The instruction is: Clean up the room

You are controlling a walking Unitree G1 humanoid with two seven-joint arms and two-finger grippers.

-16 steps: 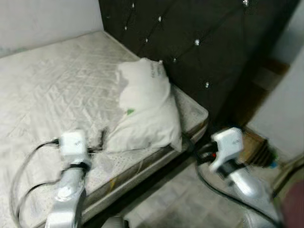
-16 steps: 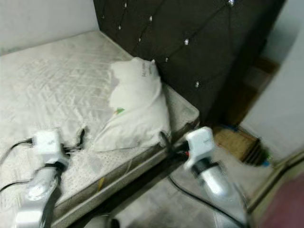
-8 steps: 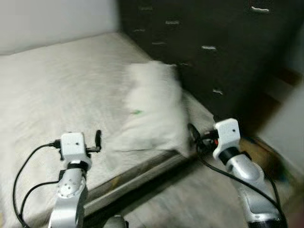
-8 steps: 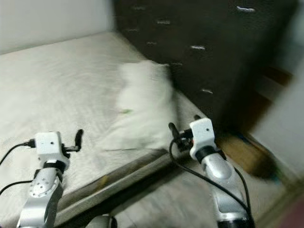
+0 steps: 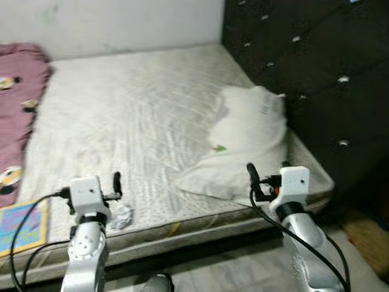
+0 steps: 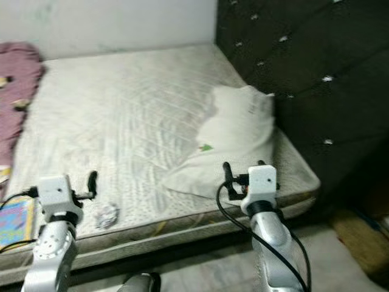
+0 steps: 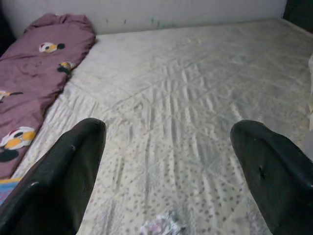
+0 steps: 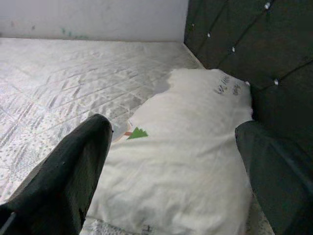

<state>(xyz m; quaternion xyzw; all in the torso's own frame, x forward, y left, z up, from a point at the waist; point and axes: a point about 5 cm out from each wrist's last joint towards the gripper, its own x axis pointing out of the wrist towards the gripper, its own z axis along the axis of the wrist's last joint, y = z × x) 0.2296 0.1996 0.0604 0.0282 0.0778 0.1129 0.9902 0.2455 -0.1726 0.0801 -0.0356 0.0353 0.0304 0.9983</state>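
Even, dim indoor light, no hard shadows; source not evident. Head views soft with slight motion blur, worst toward the edges. Mattress reads pale, near washed out; pillow loses surface detail. Dark headboard swallows detail, studs glint as small highlights. Wrist views sharper on the bedding; black fingers close up, out of focus.

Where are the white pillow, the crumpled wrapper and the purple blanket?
white pillow [image 5: 243, 143], left eye view, middle of its top face.
crumpled wrapper [image 5: 123, 215], left eye view, its centre.
purple blanket [image 7: 41, 73], left wrist view, its upper fold.
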